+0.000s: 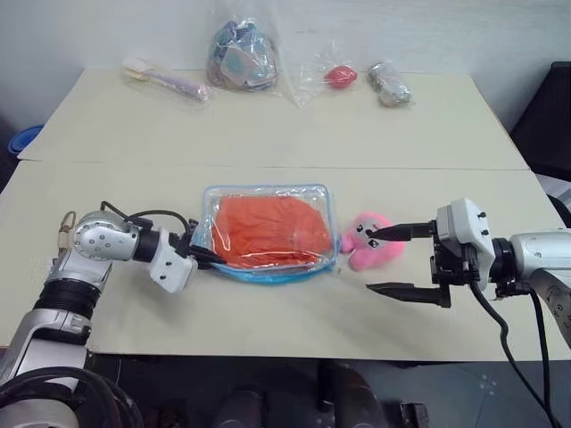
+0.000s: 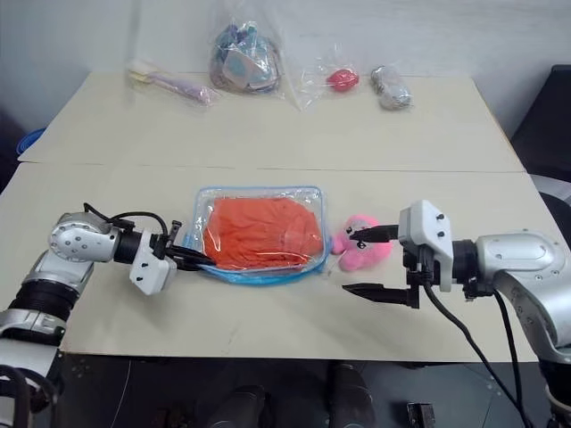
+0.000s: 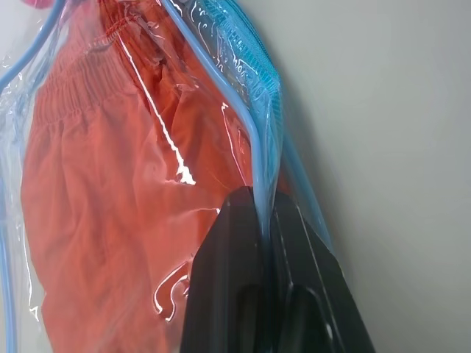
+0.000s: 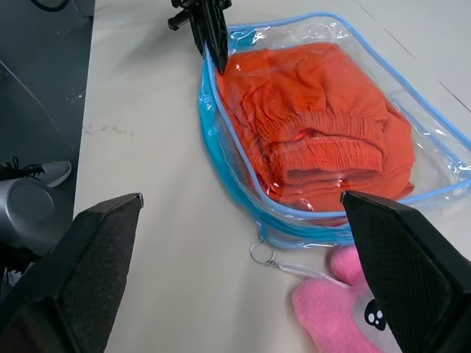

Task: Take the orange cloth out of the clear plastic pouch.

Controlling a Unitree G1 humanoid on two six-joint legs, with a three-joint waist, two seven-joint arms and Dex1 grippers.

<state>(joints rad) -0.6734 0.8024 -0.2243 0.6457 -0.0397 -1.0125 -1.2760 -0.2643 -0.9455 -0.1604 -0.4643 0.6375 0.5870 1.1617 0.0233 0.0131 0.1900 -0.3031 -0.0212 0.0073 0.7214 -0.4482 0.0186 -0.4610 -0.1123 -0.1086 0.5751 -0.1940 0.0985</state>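
My left claw (image 1: 207,256) is clenched on the left edge of the pouch (image 1: 314,198), pinching its blue trim. The pouch lies flat mid-counter (image 1: 268,134) with the cloth (image 1: 268,230) folded inside it. My right claw (image 1: 382,260) hangs released, fingers wide, just right of the pouch, its upper finger over the pink toy (image 1: 370,242) beside the pouch.

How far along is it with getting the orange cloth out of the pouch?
Early. Done: the left end effector is shut on the blue-trimmed edge of the pouch, pinning that end. In hand: the right end effector hangs open beside the pink plush, at the pouch's other end. Left: the cloth lies fully inside, so opening the pouch and pulling it out both remain.
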